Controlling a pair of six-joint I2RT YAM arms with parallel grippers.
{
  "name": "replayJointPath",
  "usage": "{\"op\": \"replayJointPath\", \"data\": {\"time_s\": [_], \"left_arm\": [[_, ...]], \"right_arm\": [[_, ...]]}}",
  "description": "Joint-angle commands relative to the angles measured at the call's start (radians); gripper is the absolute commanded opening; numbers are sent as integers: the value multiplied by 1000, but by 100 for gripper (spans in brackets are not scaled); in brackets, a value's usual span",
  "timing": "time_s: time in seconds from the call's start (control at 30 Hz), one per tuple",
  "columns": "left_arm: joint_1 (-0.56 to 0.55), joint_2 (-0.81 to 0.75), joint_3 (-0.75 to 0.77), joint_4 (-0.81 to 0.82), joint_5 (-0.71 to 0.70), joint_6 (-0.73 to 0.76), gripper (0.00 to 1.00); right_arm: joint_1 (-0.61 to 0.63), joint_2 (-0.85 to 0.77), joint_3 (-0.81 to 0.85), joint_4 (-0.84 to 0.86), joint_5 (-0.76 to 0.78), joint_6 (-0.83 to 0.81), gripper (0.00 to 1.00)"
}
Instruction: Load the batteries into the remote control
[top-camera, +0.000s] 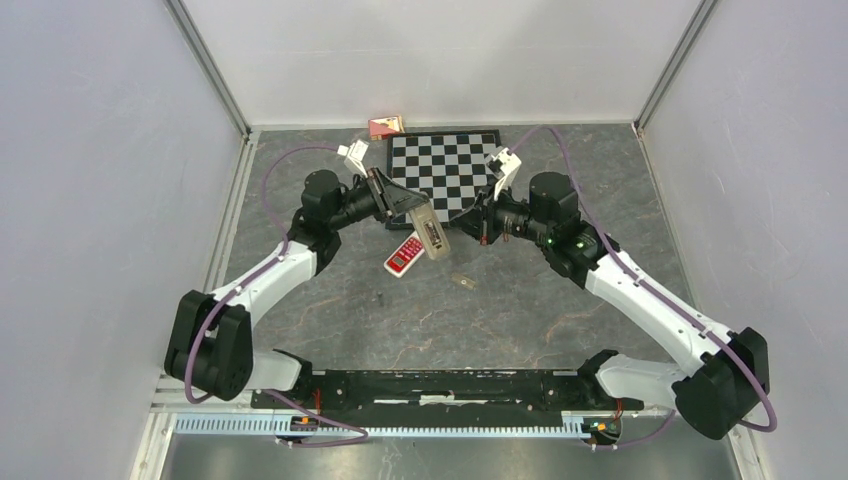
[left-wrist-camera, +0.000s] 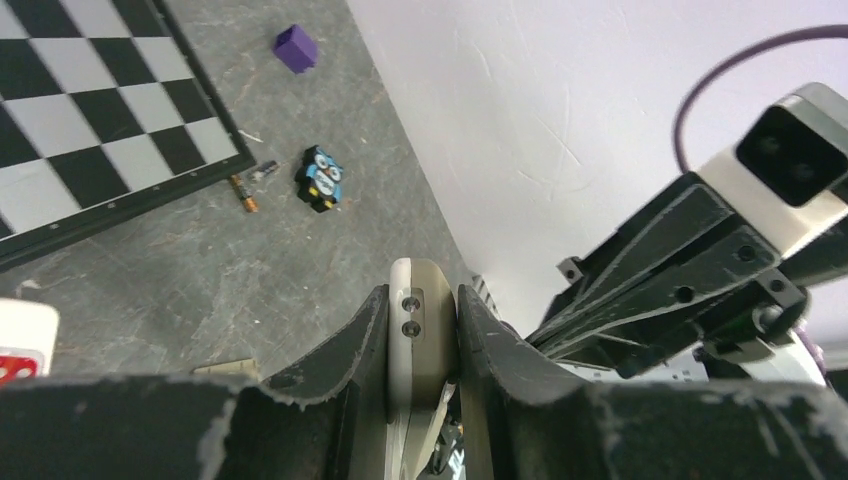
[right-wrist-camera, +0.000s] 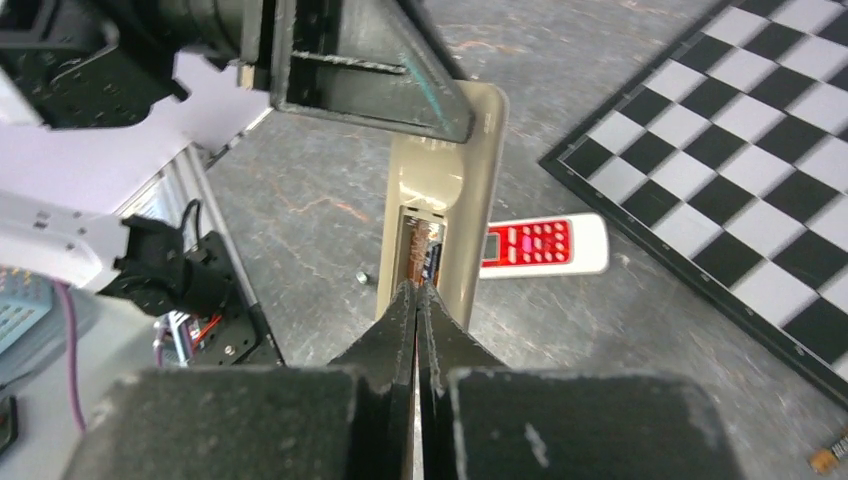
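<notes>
My left gripper (top-camera: 405, 205) is shut on a beige remote control (top-camera: 428, 237) and holds it above the table, back side up. In the left wrist view the remote (left-wrist-camera: 420, 330) sits edge-on between the fingers (left-wrist-camera: 340, 360). My right gripper (top-camera: 452, 233) is shut, its tips (right-wrist-camera: 417, 290) at the remote's (right-wrist-camera: 450, 170) open battery compartment. Cells (right-wrist-camera: 420, 255) show inside the compartment. Two loose batteries (left-wrist-camera: 243, 192) lie on the table by the checkerboard's edge; one also shows in the right wrist view (right-wrist-camera: 825, 460).
A red-and-white remote (top-camera: 404, 254) lies on the table under the held one. A small beige cover (top-camera: 462, 281) lies nearby. A checkerboard (top-camera: 445, 170) is behind, a red box (top-camera: 385, 125) at the back wall. A purple cube (left-wrist-camera: 296, 48) and an owl toy (left-wrist-camera: 322, 180) lie near the right wall.
</notes>
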Motion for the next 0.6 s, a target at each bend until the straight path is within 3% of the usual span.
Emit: {"op": "replayJointPath", "data": {"time_s": [0.0, 0.07, 0.1, 0.4, 0.57], "left_arm": [[6, -4, 10, 18, -147, 35, 2], [8, -15, 59, -224, -269, 198, 2], [17, -17, 62, -262, -292, 235, 2], [69, -108, 2, -492, -429, 360, 2], [107, -154, 2, -588, -508, 346, 2]], "right_arm": [[6, -4, 75, -204, 268, 6, 0], [14, 14, 60, -246, 355, -2, 2], [21, 17, 37, -227, 354, -9, 4], [82, 58, -74, -142, 356, -61, 42], [125, 53, -147, -50, 312, -120, 46]]}}
